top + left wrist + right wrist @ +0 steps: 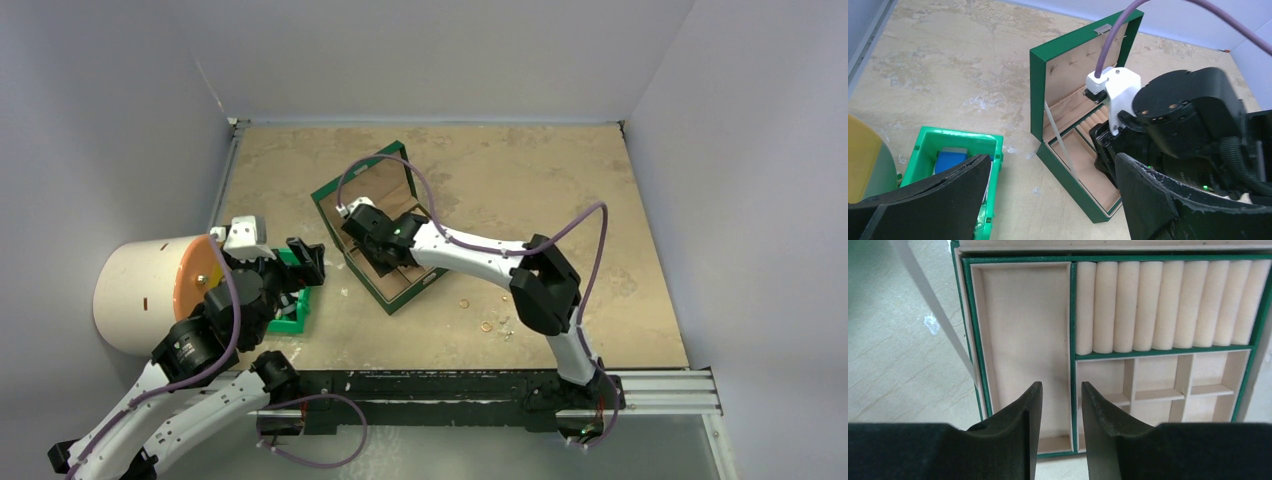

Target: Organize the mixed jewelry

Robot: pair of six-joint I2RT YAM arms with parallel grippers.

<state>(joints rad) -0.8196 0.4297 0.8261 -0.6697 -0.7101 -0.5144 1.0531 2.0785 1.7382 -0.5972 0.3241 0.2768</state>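
Two small copper-coloured rings [464, 303] [487, 326] of the mixed jewelry lie on the table right of the open green box [400, 295]. My right gripper [375, 238] hovers over the box. In the right wrist view the right gripper [1061, 386] is open a little with nothing between its fingers. It hangs above the green divider between the long tray [1020, 325] and the small cells [1153, 385]. My left gripper [300, 285] stands wide open beside the small green bin [301, 300]. In its own view the left gripper [1053, 159] holds nothing.
Tan cushion rolls [1168, 305] fill the box's back compartment. The box lid [1068, 75] stands upright, held by a white strap [1060, 140]. A blue item [950, 160] lies in the bin [955, 137]. A white cylinder with an orange face [140, 295] stands at far left.
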